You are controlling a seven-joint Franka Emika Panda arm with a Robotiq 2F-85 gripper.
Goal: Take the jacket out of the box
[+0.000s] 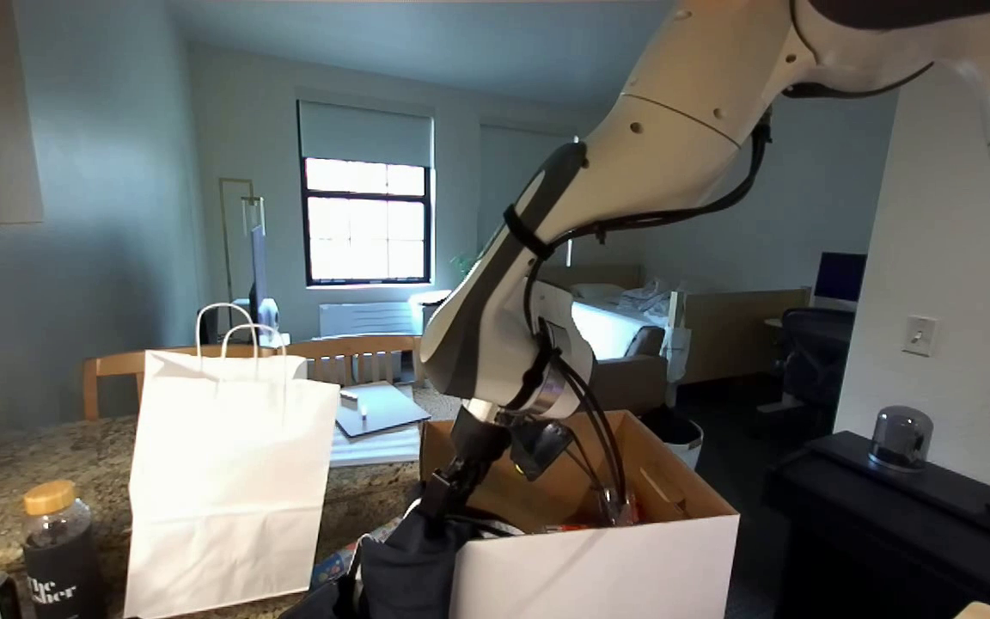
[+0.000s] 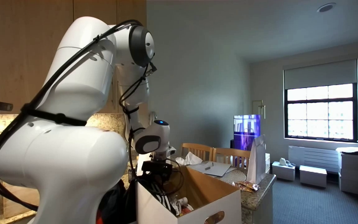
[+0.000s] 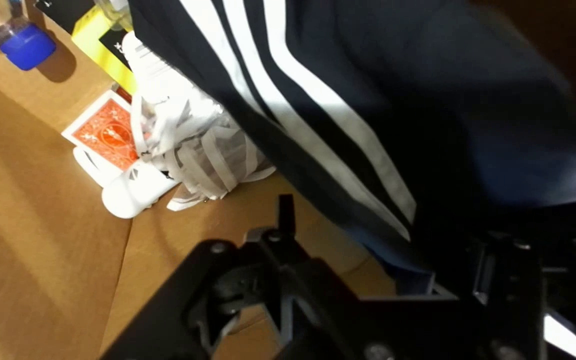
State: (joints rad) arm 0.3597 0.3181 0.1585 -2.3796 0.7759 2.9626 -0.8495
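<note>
The box (image 1: 598,574) has a white outer face and brown inside; it also shows in an exterior view (image 2: 157,209) and in the wrist view (image 3: 43,240). The jacket, dark with white stripes, shows large in the wrist view (image 3: 368,90). Its striped part lies inside the box in an exterior view (image 2: 158,192), and dark fabric (image 1: 413,563) hangs over the box's rim. My gripper (image 1: 443,505) points down at the fabric by that rim. In the wrist view the fingers (image 3: 384,245) stand wide apart, with jacket fabric ahead of and between them. The far finger partly blends into the dark fabric.
Inside the box lie a blue-capped bottle (image 3: 28,47), a red-backed card pack (image 3: 108,132) and a white tangled bundle (image 3: 203,145). A white paper bag (image 1: 233,481) stands beside the box on the counter, near a bottle (image 1: 61,550) and a laptop (image 1: 381,408).
</note>
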